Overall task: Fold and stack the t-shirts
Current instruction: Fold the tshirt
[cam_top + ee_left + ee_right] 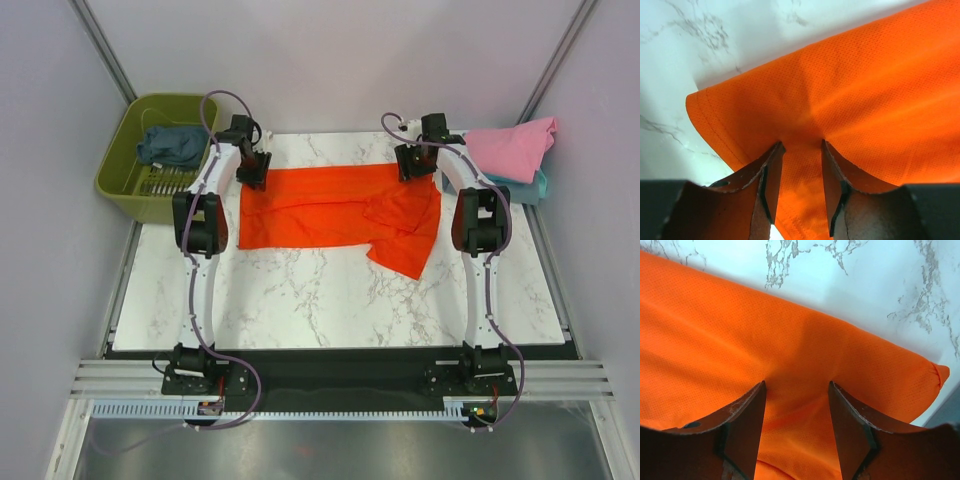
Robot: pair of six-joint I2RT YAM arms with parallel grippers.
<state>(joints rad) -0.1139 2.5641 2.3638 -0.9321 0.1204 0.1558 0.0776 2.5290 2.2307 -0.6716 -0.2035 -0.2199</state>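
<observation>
Found orange-red t-shirt nearward of both pairs, its far edge just beyond. Saw left jaws and right jaws spread, orange-red t-shirt (320,205) lying beneath each pair.

Orange-red t-shirt (320,205) lies spread on the marble table (300,300) — left hand (253,170) and right hand (414,166) at its far corners.

Orange-red tee (865,100): matt, fine-mesh cloth
</observation>
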